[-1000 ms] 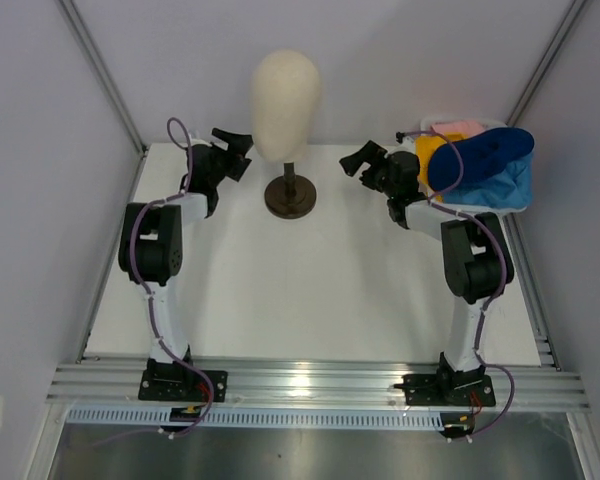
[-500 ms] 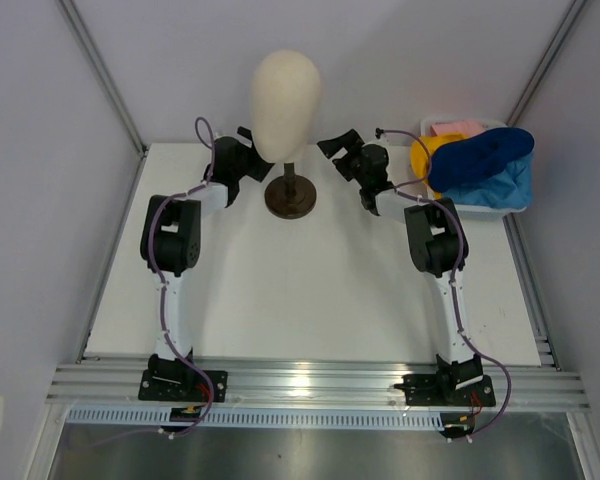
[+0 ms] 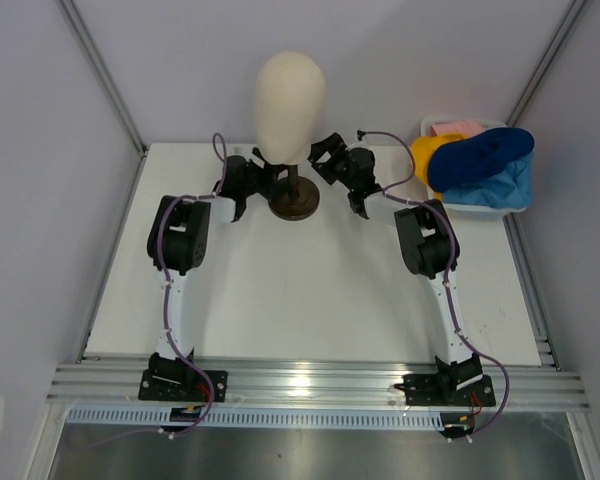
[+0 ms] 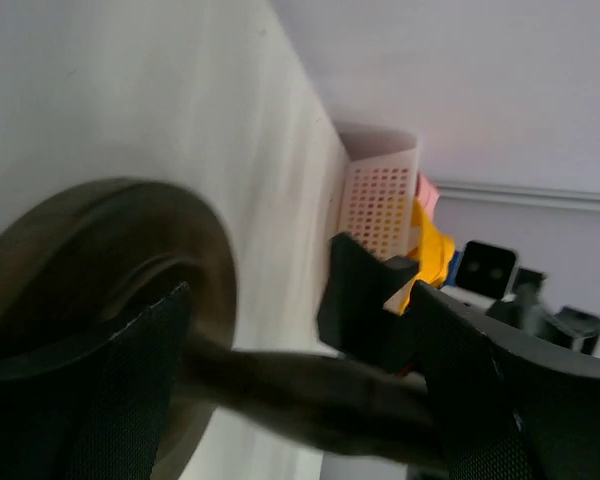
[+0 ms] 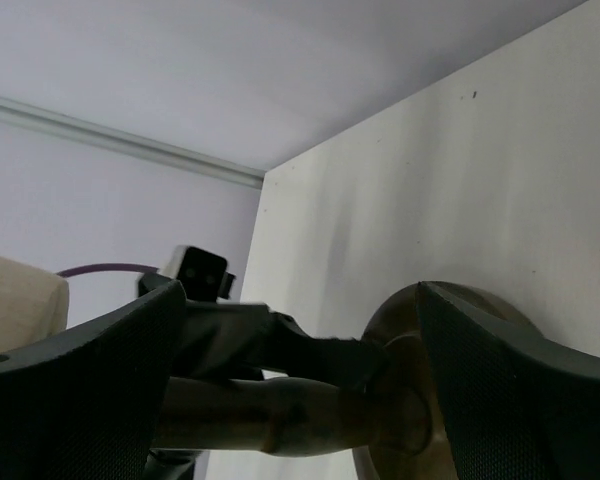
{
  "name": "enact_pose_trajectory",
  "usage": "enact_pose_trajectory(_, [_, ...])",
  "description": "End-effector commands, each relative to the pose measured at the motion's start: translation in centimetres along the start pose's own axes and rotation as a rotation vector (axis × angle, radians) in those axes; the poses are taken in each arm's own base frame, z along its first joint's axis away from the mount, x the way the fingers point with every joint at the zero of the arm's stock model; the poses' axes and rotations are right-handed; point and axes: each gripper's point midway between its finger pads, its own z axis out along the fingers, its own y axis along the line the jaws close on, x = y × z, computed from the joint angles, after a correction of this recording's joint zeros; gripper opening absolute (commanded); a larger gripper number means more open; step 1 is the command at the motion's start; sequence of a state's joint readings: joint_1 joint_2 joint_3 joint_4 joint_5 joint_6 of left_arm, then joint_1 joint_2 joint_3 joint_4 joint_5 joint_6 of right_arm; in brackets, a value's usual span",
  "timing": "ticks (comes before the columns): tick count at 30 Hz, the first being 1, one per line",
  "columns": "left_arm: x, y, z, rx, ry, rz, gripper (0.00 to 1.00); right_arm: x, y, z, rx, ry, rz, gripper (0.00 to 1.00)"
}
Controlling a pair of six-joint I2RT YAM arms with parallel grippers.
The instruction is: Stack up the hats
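The hats sit piled in a white mesh basket (image 3: 477,212) at the back right: a dark blue hat (image 3: 485,152) on top, a yellow-orange hat (image 3: 426,155), a pink hat (image 3: 459,127) and a light blue hat (image 3: 502,187). The yellow-orange hat (image 4: 436,246) also shows in the left wrist view. My left gripper (image 3: 272,178) (image 4: 300,300) is open, with the mannequin's dark stem (image 4: 310,385) between its fingers. My right gripper (image 3: 326,160) (image 5: 302,300) is open around the same stem (image 5: 270,415) from the other side. Neither gripper holds a hat.
A cream mannequin head (image 3: 290,92) stands on a dark round base (image 3: 292,203) at the middle back, between the two grippers. The basket (image 4: 380,195) stands against the right wall. Grey walls close in the table on three sides.
Both arms have swung inward from either side of the table to the mannequin's stem. The hats have not moved.
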State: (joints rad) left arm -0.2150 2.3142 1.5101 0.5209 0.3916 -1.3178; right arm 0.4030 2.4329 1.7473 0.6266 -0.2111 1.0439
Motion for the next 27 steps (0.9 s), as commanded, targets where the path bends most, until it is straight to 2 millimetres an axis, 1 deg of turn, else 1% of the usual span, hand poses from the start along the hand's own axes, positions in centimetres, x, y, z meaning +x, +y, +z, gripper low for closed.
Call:
enact_pose_trajectory(1, [2.2, -2.6, -2.0, 0.097, 0.046, 0.09, 0.92, 0.3, 4.4, 0.2, -0.123, 0.012, -0.016, 0.99])
enact_pose_trajectory(2, [2.8, -3.4, -2.4, 0.109, 0.056, 0.108, 0.92, 1.0, 4.7, 0.1, -0.128, 0.025, -0.015, 0.99])
enact_pose_trajectory(3, [3.1, -3.6, -2.6, 0.113, 0.057, 0.132, 0.92, 1.4, 4.8, 0.0, -0.128, 0.033, -0.013, 0.99])
enact_pose_trajectory(4, [3.7, -3.0, -2.9, 0.099, 0.064, 0.133, 0.92, 1.6, 5.1, -0.3, -0.134, 0.041, -0.015, 0.99])
enact_pose_trajectory(5, [4.2, -3.0, -3.4, 0.099, 0.069, 0.138, 0.92, 2.3, 4.8, -0.7, -0.126, 0.052, -0.006, 0.99])
enact_pose_trajectory(6, [4.9, -2.7, -3.6, 0.094, 0.075, 0.142, 0.92, 2.8, 4.9, -1.0, -0.129, 0.063, -0.005, 1.0])
enact_pose_trajectory(7, [5.2, -2.9, -3.8, 0.102, 0.074, 0.145, 0.92, 3.1, 4.9, -1.3, -0.129, 0.065, -0.001, 0.99])
enact_pose_trajectory(8, [5.5, -3.7, -3.9, 0.128, 0.075, 0.157, 0.92, 3.4, 5.0, -1.8, -0.129, 0.068, -0.004, 1.0])
enact_pose_trajectory(9, [5.9, -3.2, -4.0, 0.122, 0.08, 0.153, 0.93, 3.6, 5.2, -2.0, -0.134, 0.074, -0.011, 1.0])
enact_pose_trajectory(11, [6.6, -3.2, -4.1, 0.128, 0.092, 0.161, 0.93, 4.3, 5.5, -2.4, -0.137, 0.092, -0.024, 0.99])
enact_pose_trajectory(13, [6.8, -2.8, -4.3, 0.123, 0.087, 0.167, 0.92, 5.2, 5.9, -2.5, -0.159, 0.129, -0.031, 0.99])
enact_pose_trajectory(15, [6.7, -2.9, -4.4, 0.132, 0.082, 0.178, 0.92, 6.0, 5.9, -2.7, -0.177, 0.168, -0.026, 0.99])
enact_pose_trajectory(17, [7.0, -3.4, -4.7, 0.142, 0.093, 0.196, 0.92, 6.6, 6.1, -3.0, -0.188, 0.186, -0.017, 0.99])
enact_pose_trajectory(18, [7.4, -2.7, -5.0, 0.128, 0.098, 0.199, 0.92, 7.2, 5.5, -3.5, -0.178, 0.207, -0.005, 0.99])
enact_pose_trajectory(19, [7.5, -3.4, -5.4, 0.14, 0.096, 0.211, 0.92, 7.5, 5.8, -3.8, -0.186, 0.208, -0.005, 1.0])
enact_pose_trajectory(20, [8.1, -3.7, -5.7, 0.145, 0.103, 0.215, 0.92, 7.6, 5.8, -4.0, -0.184, 0.21, -0.005, 0.99])
enact_pose_trajectory(21, [9.0, -2.5, -6.3, 0.12, 0.114, 0.213, 0.92, 7.5, 6.3, -4.5, -0.19, 0.211, -0.009, 1.0])
enact_pose_trajectory(22, [9.4, -3.3, -6.8, 0.134, 0.113, 0.222, 0.92, 8.1, 5.8, -5.0, -0.178, 0.225, -0.012, 0.99])
enact_pose_trajectory(23, [10.2, -3.5, -7.1, 0.135, 0.109, 0.228, 0.93, 8.5, 5.9, -5.2, -0.176, 0.233, -0.017, 0.99])
enact_pose_trajectory(24, [11.2, -1.7, -7.9, 0.096, 0.116, 0.217, 0.93, 8.5, 6.4, -5.7, -0.181, 0.24, -0.023, 0.99])
enact_pose_trajectory(25, [11.7, -1.5, -8.8, 0.089, 0.112, 0.217, 0.92, 9.1, 5.8, -6.1, -0.163, 0.26, -0.016, 0.99])
enact_pose_trajectory(27, [13.1, 0.1, -9.9, 0.055, 0.104, 0.215, 0.93, 9.8, 5.8, -6.8, -0.164, 0.289, -0.018, 0.99])
